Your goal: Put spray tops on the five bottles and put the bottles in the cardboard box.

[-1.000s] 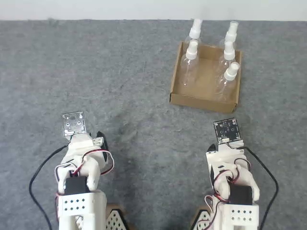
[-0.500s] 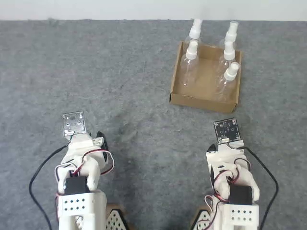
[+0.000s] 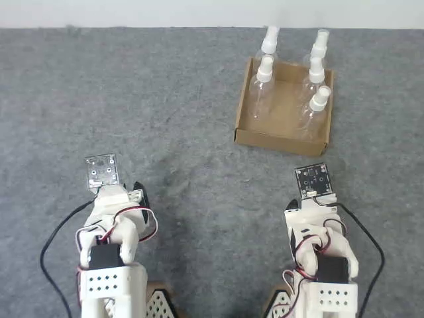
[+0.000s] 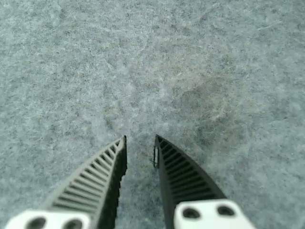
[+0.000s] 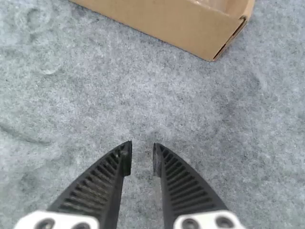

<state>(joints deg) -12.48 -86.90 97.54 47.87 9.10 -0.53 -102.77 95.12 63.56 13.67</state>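
The cardboard box (image 3: pixel 281 140) stands at the back right of the grey carpet. Five clear bottles with white spray tops stand inside it: two at the back (image 3: pixel 268 41) (image 3: pixel 320 44), two in the middle (image 3: pixel 263 78) (image 3: pixel 314 71), one near the front right corner (image 3: pixel 317 105). The left arm (image 3: pixel 109 222) and the right arm (image 3: pixel 318 228) are folded back at the near edge, well short of the box. My left gripper (image 4: pixel 140 139) is shut and holds nothing, just above bare carpet. My right gripper (image 5: pixel 142 145) is also shut and holds nothing, with the box's front wall (image 5: pixel 167 19) ahead of it.
Grey carpet (image 3: pixel 165 99) covers the whole table, with free room to the left of the box and between the arms. A pale wall strip (image 3: pixel 132 12) runs along the far edge. A black cable (image 3: pixel 53 238) loops beside the left arm.
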